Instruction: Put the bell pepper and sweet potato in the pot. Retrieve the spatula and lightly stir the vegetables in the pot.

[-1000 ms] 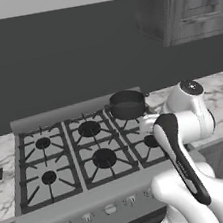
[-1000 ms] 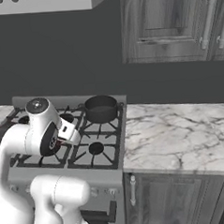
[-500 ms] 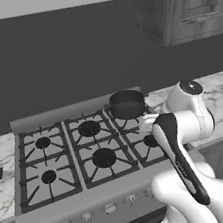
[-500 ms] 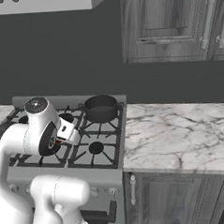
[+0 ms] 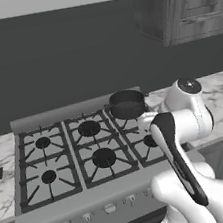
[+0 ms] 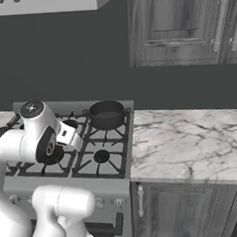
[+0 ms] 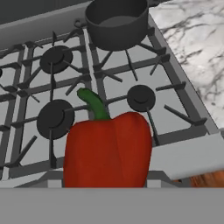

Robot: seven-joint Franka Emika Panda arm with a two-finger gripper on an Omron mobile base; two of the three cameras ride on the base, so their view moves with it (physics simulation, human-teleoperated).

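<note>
Bell pepper (image 7: 107, 151), where does it sit from your jaws?

— Right at them. Through my hand camera it is the nearest thing, red body low and centred, green stem pointing up and away from me. It hangs over the front edge of the stove (image 7: 183, 157) with nothing under it, so I judge that I am holding it. My jaws are about half closed on its body, though the tips themselves are hidden behind it.

— And the pot (image 7: 116, 24)?

— Straight ahead along my line of sight and a touch to the right. It is on the stove's rear right burner, well apart from the pepper. Going outward from my jaws, the front right burner (image 7: 141, 97) comes first, then a stretch of bare grate, then the pot's near wall. From the right base camera the pot (image 6: 107, 114) is behind my hand and towards the marble desk (image 6: 191, 141).

— So what does the next move turn on?

— On carrying forward over that front burner and keeping high enough to clear the rim. The pot's mouth is open and looks empty, so I would release only once the pepper is above the middle of it.

— Anything else close by?

— An orange-brown patch at the lower right, just past the stove edge. It is just the wooden floor (image 7: 210, 179), further down.
</note>
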